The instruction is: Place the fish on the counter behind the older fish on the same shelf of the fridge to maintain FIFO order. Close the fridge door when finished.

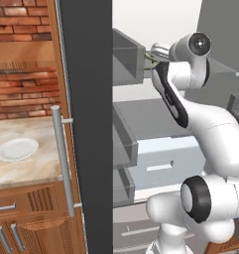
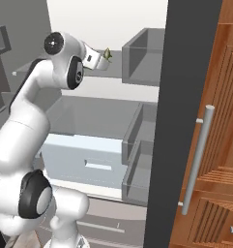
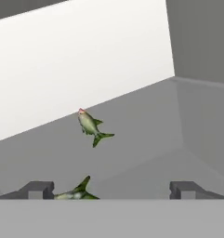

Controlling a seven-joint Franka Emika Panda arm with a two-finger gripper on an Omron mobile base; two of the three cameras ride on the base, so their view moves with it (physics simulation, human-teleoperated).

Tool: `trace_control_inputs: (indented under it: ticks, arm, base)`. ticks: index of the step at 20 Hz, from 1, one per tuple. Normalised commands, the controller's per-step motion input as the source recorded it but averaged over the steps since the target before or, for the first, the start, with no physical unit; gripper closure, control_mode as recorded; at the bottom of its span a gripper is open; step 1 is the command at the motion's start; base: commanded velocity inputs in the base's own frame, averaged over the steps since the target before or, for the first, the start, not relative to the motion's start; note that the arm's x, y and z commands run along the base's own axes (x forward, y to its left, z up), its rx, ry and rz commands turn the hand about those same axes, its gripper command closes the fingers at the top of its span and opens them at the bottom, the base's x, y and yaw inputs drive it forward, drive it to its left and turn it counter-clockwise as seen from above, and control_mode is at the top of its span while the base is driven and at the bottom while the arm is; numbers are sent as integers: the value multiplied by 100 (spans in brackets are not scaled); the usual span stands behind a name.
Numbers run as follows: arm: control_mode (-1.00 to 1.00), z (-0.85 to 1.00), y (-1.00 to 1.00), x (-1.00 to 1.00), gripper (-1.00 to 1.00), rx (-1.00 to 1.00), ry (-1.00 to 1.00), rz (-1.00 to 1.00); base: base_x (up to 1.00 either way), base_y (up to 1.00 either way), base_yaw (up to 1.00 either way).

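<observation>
Two fish on the fridge shelf (image 3: 146,125): one (image 3: 91,126) near the rear edge, another (image 3: 76,191) at the front beside the left finger. Fingers (image 3: 39,189) spread wide, holding nothing. Placement seems done, though which fish is newer is unclear. Next: retract, shut door (image 1: 89,124).

Matt, smooth grey on the shelf (image 3: 146,135) under the gripper (image 3: 111,189). Slightly glossy, mottled olive skin on both fish (image 3: 91,126) ahead. Brushed silver metal on the fridge handle (image 1: 63,158), beige marbled stone on the counter (image 1: 39,166).
</observation>
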Motion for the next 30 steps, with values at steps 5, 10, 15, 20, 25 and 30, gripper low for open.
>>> trace_control_inputs:
  ticks: [5, 10, 15, 20, 25, 30]
  arm:
    - [-100, 0, 0, -100, -100, 0, -5, 0]
    - [-100, 0, 0, -100, -100, 0, -1, 0]
    - [-100, -1, 0, -100, -100, 0, 0, 0]
    - [-100, -11, 0, -100, -100, -1, 0, 0]
    - [-100, -16, 2, -70, -100, -1, 10, 0]
    - [-100, -22, 2, -4, -100, -1, 15, 0]
  base:
    - [0, 0, 0]
    - [0, 0, 0]
    - [0, 0, 0]
    - [0, 0, 0]
    - [0, 0, 0]
    - [0, 0, 0]
